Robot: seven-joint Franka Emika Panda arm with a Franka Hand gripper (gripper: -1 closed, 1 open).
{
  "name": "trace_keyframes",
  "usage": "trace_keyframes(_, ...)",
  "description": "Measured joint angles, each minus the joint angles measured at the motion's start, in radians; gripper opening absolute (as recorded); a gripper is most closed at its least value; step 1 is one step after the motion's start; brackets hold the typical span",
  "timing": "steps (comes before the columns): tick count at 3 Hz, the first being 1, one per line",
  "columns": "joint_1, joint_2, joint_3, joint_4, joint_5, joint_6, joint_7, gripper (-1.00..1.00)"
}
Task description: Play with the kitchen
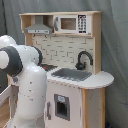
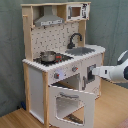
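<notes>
The kitchen (image 2: 62, 60) stands on a wood floor (image 2: 112, 107) against a grey backdrop, its oven door (image 2: 70, 102) hanging open. The arm (image 1: 25, 80) hides its left side in the first exterior view. Gripper (image 2: 94, 73) near the cabinet front; finger spacing cannot be told.

I'm looking at my arm (image 1: 25, 85) in the first exterior view: bulky, rounded white shells with dark grey bands at the joints. In the second exterior view, one smooth white link (image 2: 116, 73) with a dark seam.
</notes>
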Motion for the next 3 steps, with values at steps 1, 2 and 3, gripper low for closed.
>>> trace_keyframes(1,0.0,-0.002,0.022,-0.029,-0.038,-0.091,-0.015,1.0)
trace_keyframes(2,-0.003,-0.001,0.015,-0.082,-0.136,-0.089,-0.016,1.0)
trace_keyframes(3,-0.003,0.002,0.015,-0.115,-0.239,-0.083,-0.02,1.0)
